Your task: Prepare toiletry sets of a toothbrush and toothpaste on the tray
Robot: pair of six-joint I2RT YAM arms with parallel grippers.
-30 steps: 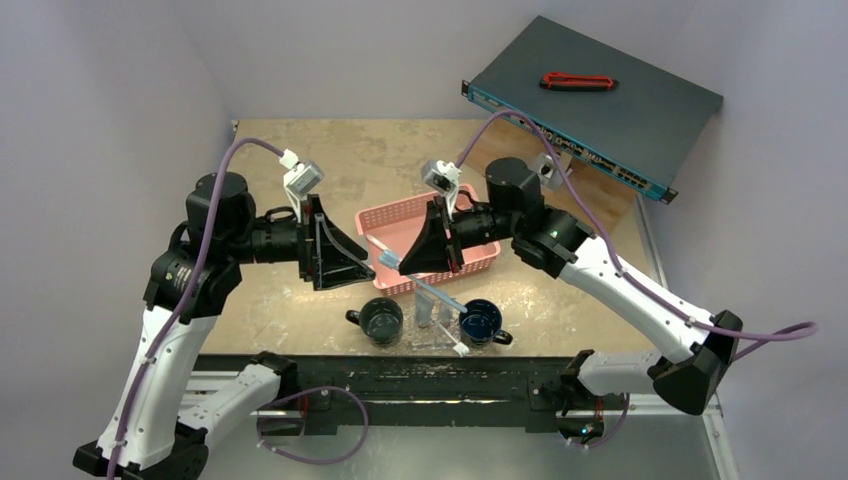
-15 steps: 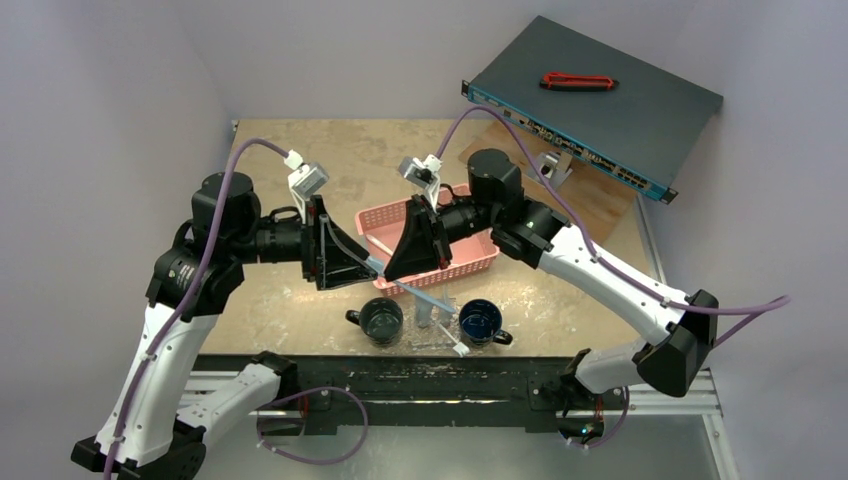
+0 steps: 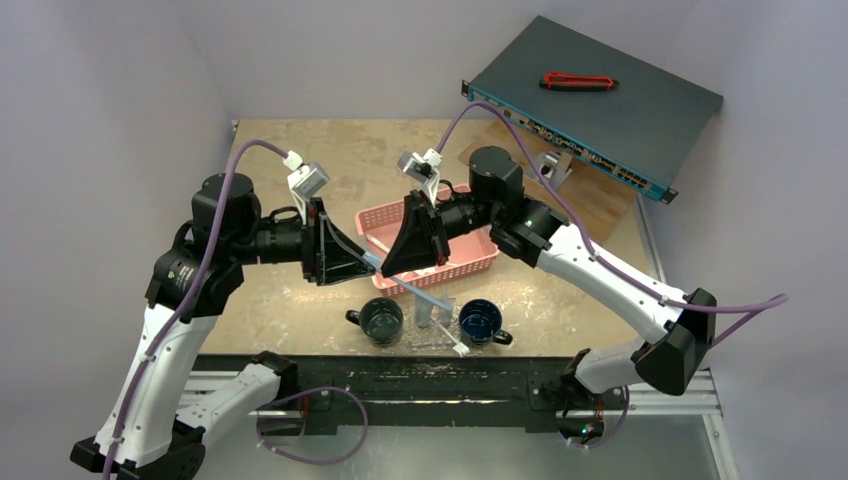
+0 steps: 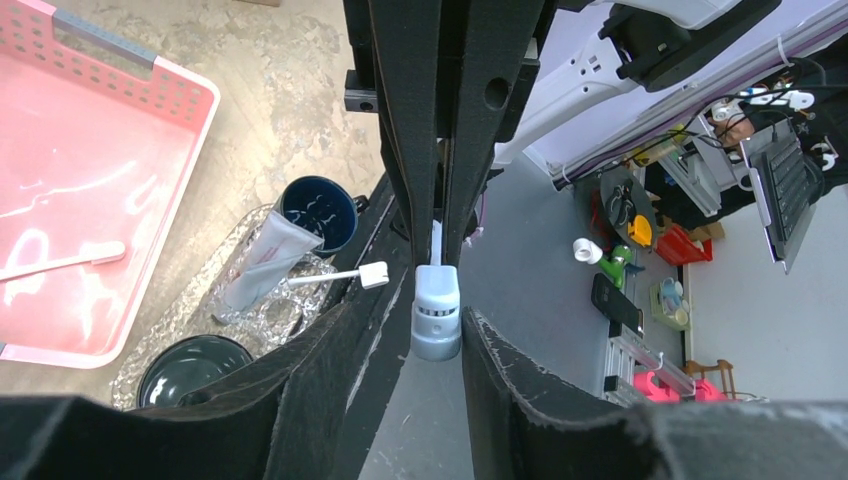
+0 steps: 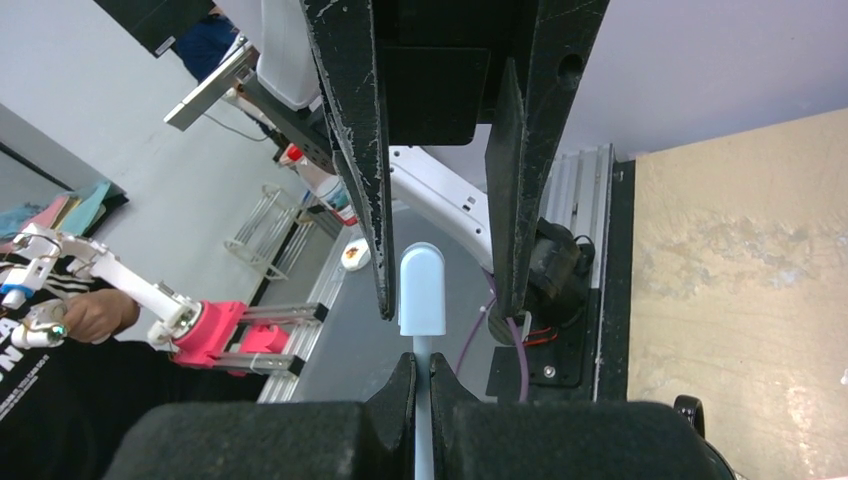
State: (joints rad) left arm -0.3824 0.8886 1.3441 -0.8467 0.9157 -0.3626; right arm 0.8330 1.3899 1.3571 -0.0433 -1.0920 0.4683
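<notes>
Light-blue plastic is the thing to watch: the light-blue toothbrush [image 5: 422,290] is pinched by the right gripper [image 5: 422,368], whose fingers are pressed together on the shaft just short of its rounded end. That end pokes into the gap of the left gripper [image 4: 434,310]. The left gripper is partly open, with a finger on either side of the brush, and in both wrist views neither finger appears to touch it.

From above, the brush is held in the air over the worktop [image 3: 300,300], just near of the pink basket [image 3: 470,262]. Its long axis runs from far left, at the left gripper, to near right, and its tail slants down toward the tray [image 4: 170,330]. The tray lies between a dark mug [image 3: 381,320] and a blue mug [image 3: 480,322]. It already carries a toothpaste [image 4: 262,265] and a white toothbrush [image 4: 340,277].

A second ago the right gripper was farther right, over the basket's near edge and apart from the left gripper. Half a second ago it had carried the brush end leftward up to the left fingers. Since then hardly anything has shifted.

This looks like a handover. It depends on the left fingers closing squarely across the shaft that lies between them, before the right gripper lets go.
</notes>
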